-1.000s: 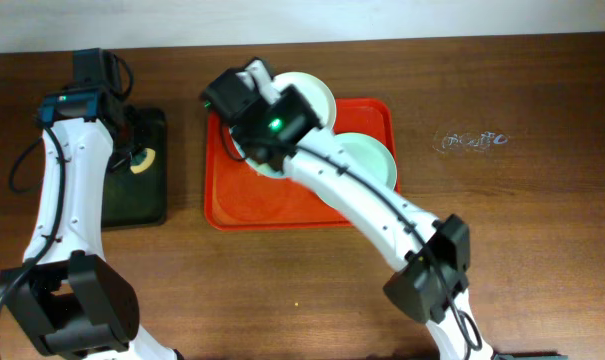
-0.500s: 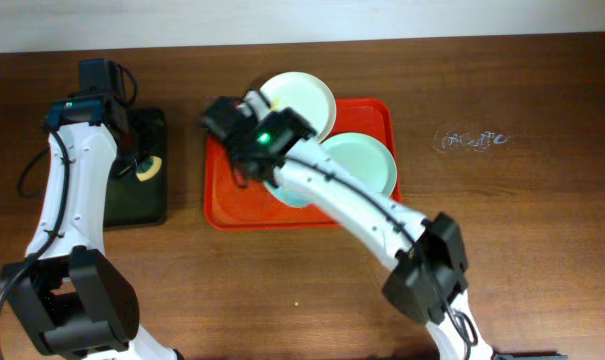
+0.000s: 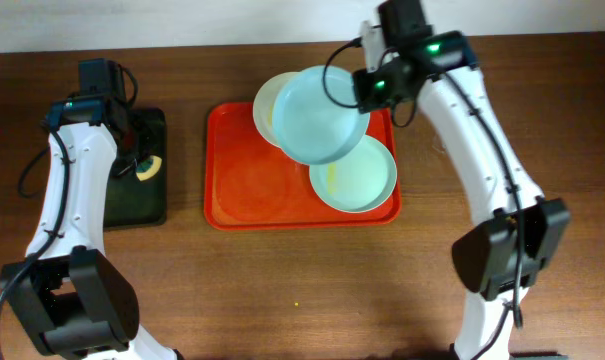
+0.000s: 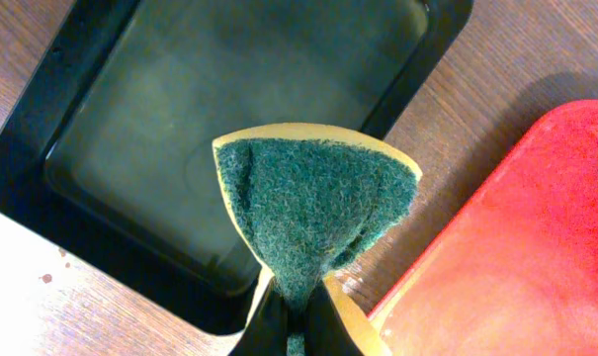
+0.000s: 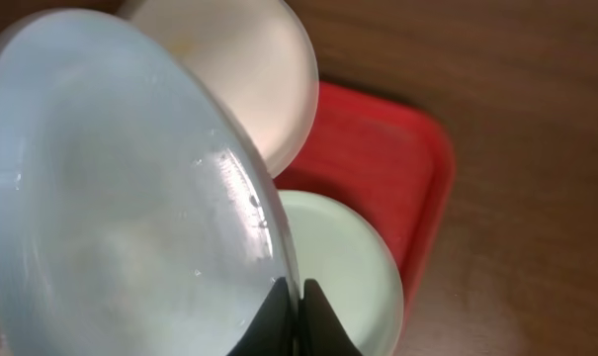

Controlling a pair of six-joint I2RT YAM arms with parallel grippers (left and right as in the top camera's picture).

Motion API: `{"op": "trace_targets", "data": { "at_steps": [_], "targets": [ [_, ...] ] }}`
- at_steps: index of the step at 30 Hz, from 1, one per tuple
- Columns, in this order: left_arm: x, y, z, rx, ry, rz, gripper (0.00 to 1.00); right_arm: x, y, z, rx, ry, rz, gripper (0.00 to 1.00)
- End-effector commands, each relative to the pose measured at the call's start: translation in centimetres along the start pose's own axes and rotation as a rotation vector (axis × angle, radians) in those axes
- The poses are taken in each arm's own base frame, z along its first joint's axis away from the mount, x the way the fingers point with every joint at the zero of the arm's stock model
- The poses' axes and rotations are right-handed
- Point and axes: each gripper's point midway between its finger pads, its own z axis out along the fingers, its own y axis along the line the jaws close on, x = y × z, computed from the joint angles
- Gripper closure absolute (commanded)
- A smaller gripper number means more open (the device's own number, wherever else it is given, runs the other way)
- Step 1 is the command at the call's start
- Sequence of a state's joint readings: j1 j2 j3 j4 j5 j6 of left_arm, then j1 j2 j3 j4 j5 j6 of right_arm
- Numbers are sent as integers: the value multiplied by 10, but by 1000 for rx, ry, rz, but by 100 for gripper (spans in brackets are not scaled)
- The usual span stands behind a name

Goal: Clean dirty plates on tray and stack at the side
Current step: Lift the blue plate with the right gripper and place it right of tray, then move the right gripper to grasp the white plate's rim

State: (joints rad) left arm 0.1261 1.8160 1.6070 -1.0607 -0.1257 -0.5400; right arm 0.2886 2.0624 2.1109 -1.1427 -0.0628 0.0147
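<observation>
Right gripper (image 5: 293,302): clamped on rim of mint-blue plate (image 3: 320,115), now raised clear of tray (image 3: 242,190). It sat farther left a half-second ago. Cream plate (image 3: 267,100) and smeared plate (image 3: 360,178) lie beneath. Left gripper (image 4: 291,316): pinching sponge (image 4: 313,198) over black tray (image 4: 180,119). Setting plate down likely next.

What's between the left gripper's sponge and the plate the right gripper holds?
Part of the red-orange tray. The left gripper pinches the green scouring sponge over the black rectangular tray; the right gripper holds the pale mint-blue round plate above the red-orange plastic tray, whose bare left half is all that lies between.
</observation>
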Motion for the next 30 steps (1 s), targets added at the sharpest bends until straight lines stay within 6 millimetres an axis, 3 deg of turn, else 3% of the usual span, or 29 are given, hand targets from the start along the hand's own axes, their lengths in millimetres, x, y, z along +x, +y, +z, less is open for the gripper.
{"op": "trace_targets", "data": {
  "at_steps": [1,2,4,5,6,9,10,11,12,13,14,16,18,20,21,22,23,24,26,29,30],
  "targets": [
    [-1,1,2,4,3,-11,100,-20,-14,-64,756,-129,-202,96],
    [-1,1,2,4,3,-11,100,-32,12,-111,1064,-246,-281,96],
    [-1,1,2,4,3,-11,100,-37,63,-143,1210,-306,-437,96],
    [-1,1,2,4,3,-11,100,-37,91,-149,1206,-338,-494,96],
    [-1,1,2,4,3,-11,100,-36,105,-150,1195,-344,-536,96],
    [-1,1,2,4,3,-11,100,-33,117,-149,1170,-364,-547,96],
    [0,1,2,4,4,-10,100,-32,118,-134,1076,-378,-511,96],
    [0,1,2,2,6,-10,100,-22,115,-63,724,-290,-457,96],
    [0,1,2,2,7,-10,100,-13,110,-27,588,-213,-454,96],
    [0,1,2,2,7,-10,100,-1,99,2,483,-134,-440,96],
    [1,1,2,2,8,-10,100,20,69,31,378,-32,-268,96],
    [0,1,2,2,7,-10,100,26,1,43,221,41,23,96],
    [0,1,2,2,6,-10,100,26,-53,38,-114,50,272,96],
    [0,1,2,3,5,-10,100,27,-116,11,-342,-26,482,96],
    [-1,1,2,4,3,-11,100,32,-146,0,-372,-60,554,96],
    [-1,1,2,4,3,-11,100,47,-188,-7,-323,-86,613,96],
    [-1,1,2,5,3,-11,100,66,-222,-8,-242,-84,651,96],
    [-1,1,2,4,3,-10,100,99,-262,1,-99,-45,712,96],
    [-1,0,2,6,1,-11,100,148,-292,34,40,9,755,96],
    [-1,0,2,7,0,-11,100,171,-287,79,46,-26,736,96],
    [-1,0,2,7,-1,-11,100,179,-285,88,47,-32,734,86]
  ]
}}
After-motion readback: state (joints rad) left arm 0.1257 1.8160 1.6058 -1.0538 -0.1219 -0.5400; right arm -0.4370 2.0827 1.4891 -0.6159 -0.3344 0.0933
